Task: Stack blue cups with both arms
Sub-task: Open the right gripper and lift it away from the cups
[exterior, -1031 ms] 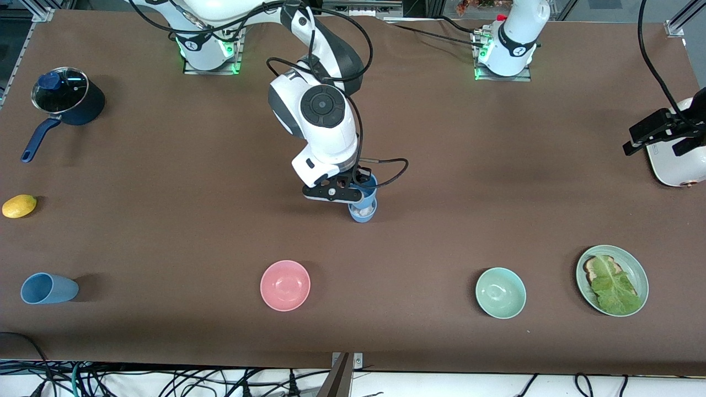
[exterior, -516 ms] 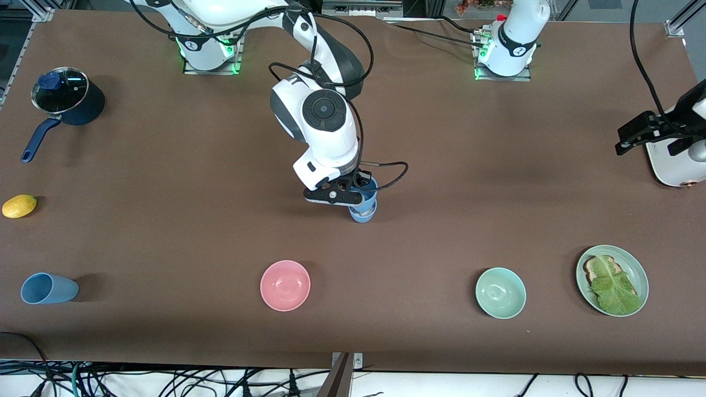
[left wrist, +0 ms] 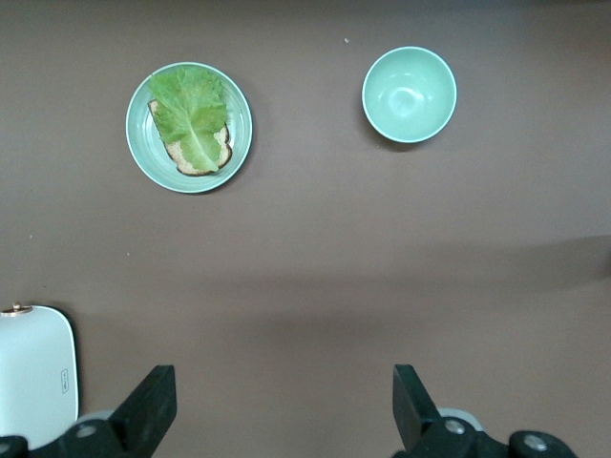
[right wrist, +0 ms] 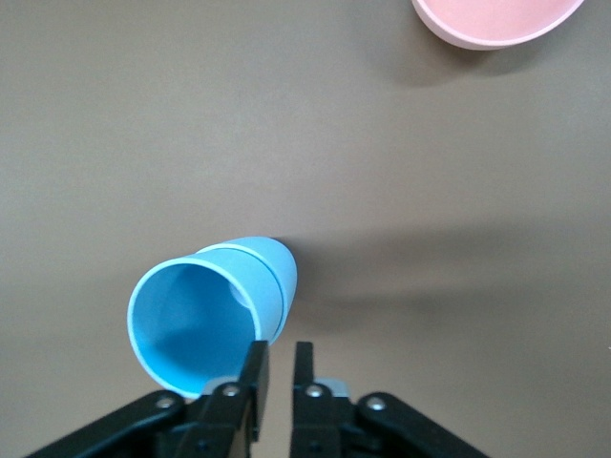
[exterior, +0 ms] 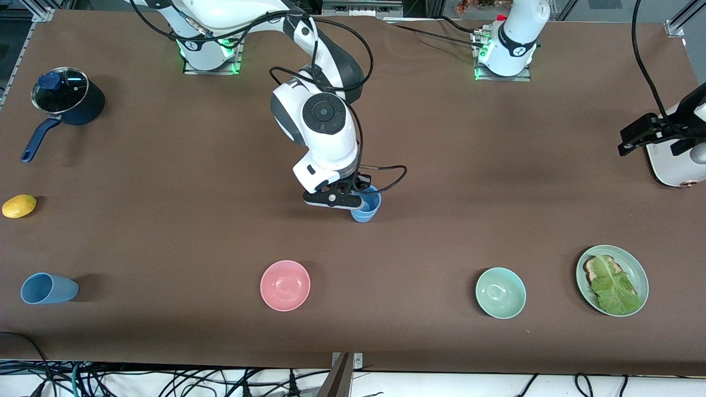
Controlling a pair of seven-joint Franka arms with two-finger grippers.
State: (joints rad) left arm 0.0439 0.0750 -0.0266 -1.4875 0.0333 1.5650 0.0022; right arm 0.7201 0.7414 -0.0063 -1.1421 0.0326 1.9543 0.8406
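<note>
**A:** Any writing you can read?

**B:** Only a small mark on the side of the white toaster (left wrist: 33, 372), too small to read. The arm bases glow green where they are bolted down.

**A:** And the surface?

**B:** It's a matte brown table (exterior: 165, 231) with metal framing at its corners. There's a tangle of black cables (exterior: 165, 380) below the edge nearest the front camera.

**A:** Where are the blue cups?

**B:** Two are nested as a stack (exterior: 365, 208) near the middle of the table, with the inner cup's rim standing above the outer one. The stack looks tilted in the right wrist view. A third blue cup (exterior: 48, 288) stands upright well apart from them, toward the right arm's end and nearer the front camera.

**A:** What about the right gripper?

**B:** The right gripper (right wrist: 279, 358) is right at the stack's rim. Its fingers (right wrist: 250, 377) are parted by a narrow gap with bare table showing through, so they pinch nothing.

**A:** And the left?

**B:** The left gripper (left wrist: 282, 386) waits over the table just beside the toaster, fingers spread wide and empty.

**A:** What else is around?

**B:** Nearer the front camera than the stack are a pink bowl (exterior: 285, 285), a mint-green bowl (exterior: 500, 292) and a green plate (exterior: 640, 270) holding toast under a lettuce leaf. At the right arm's end sit a dark-blue saucepan (exterior: 66, 102) with a glass lid and a yellow fruit (exterior: 19, 205). The right arm's wrist hides part of the stack from the front.
</note>
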